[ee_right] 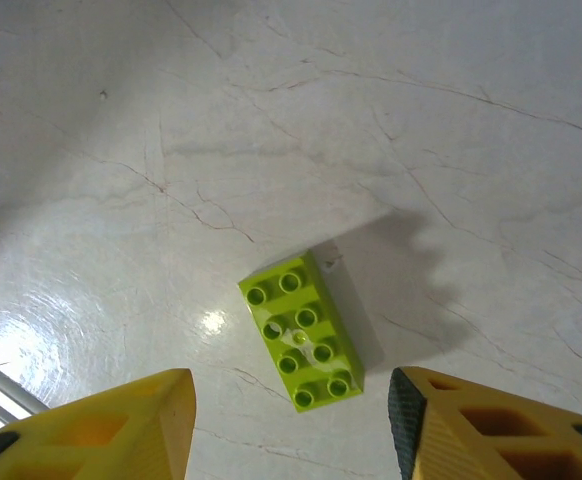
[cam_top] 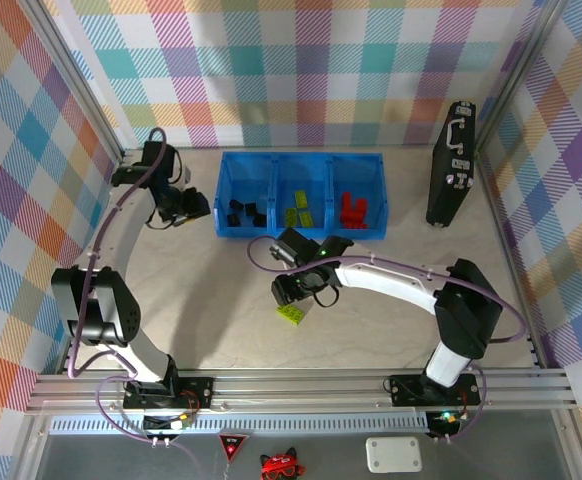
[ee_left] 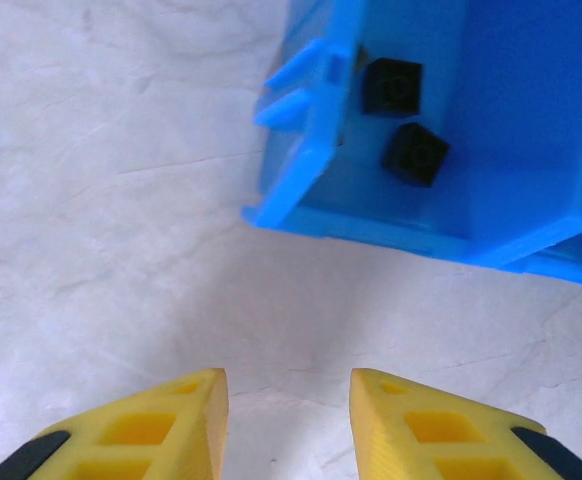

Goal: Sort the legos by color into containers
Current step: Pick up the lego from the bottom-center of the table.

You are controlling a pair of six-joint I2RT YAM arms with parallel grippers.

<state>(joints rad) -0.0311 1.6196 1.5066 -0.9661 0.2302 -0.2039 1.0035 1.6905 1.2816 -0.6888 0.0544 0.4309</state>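
- Left claw (ee_left: 289, 388): slightly spread, empty, over the worktop (ee_left: 121, 250) just off the bin's (ee_left: 311, 170) left near corner.
- Right claw (ee_right: 291, 378): spread, empty, over a loose green brick (ee_right: 301, 335) lying studs-up on the worktop, in front of the bin.
- Bin contents: black bricks (cam_top: 244, 212) left, green bricks (cam_top: 298, 208) middle, red bricks (cam_top: 352, 208) right.

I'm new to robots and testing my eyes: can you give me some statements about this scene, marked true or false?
1. A lime-green brick lies on the table under the right gripper. True.
2. The right gripper is clamped on that brick. False: its jaws stand apart, not touching it.
3. Black bricks sit in the bin's right compartment. False: the black bricks are in the blue bin's left compartment; red bricks are in the right.
4. The left gripper holds nothing. True.
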